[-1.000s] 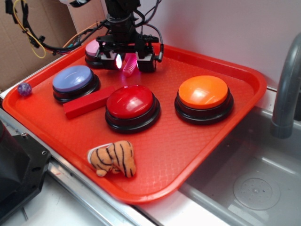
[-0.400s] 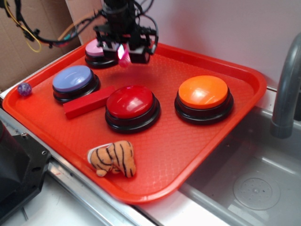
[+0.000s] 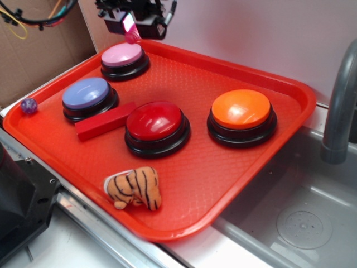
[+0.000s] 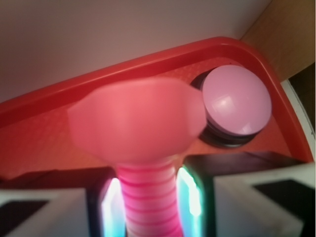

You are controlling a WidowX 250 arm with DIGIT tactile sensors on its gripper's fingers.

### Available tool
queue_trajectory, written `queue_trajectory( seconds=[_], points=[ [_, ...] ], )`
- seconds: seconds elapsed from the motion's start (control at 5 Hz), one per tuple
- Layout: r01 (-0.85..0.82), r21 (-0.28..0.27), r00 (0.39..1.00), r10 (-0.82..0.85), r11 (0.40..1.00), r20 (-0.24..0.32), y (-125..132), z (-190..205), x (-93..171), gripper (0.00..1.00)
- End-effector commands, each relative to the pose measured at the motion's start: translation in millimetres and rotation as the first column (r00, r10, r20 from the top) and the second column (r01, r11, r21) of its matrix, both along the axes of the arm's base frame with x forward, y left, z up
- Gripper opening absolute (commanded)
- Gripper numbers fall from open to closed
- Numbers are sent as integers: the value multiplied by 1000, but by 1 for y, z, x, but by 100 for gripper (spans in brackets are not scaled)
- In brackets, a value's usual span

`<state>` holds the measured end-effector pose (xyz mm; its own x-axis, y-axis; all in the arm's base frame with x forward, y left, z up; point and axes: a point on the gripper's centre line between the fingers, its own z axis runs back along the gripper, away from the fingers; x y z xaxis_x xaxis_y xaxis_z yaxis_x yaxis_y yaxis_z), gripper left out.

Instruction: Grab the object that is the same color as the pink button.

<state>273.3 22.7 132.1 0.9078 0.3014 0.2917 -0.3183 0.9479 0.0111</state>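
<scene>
From my station I see the gripper [image 3: 129, 25] at the top edge of the exterior view, where most of the arm is cut off by the frame. It is clenched on the pink toy bolt [image 3: 131, 34], which hangs in the air above the pink button [image 3: 122, 55] and does not touch the red tray [image 3: 234, 167]. In the exterior view the bolt is only a small bright spot, so its shape is hard to make out there. The wrist view shows it much better: the threaded shaft goes down between the two fingers [image 4: 190, 197], and the wide angular head [image 4: 136, 121] fills the middle of the picture, though it is blurred. Behind the head, the pink button appears at the right, and the head hides its left part. The lower ends of the fingers run out of the wrist picture. On the tray I can also see a lavender-blue button [image 3: 86, 94], a red button [image 3: 155, 120], an orange button [image 3: 241, 109], a red block [image 3: 103, 121] and a small striped tiger toy [image 3: 134, 187]. A little purple ball [image 3: 28, 105] lies just inside the tray's left rim.
</scene>
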Motion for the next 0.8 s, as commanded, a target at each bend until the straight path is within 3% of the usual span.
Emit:
queue_trajectory(
  seconds=[0.0, 0.2, 0.6],
  points=[
    [124, -41, 991, -125, 991, -37, -6, 26, -45, 0],
    [165, -33, 977, -168, 986, -129, -11, 26, -72, 0],
    [148, -76, 980, -157, 986, -126, -7, 29, -110, 0]
  ],
)
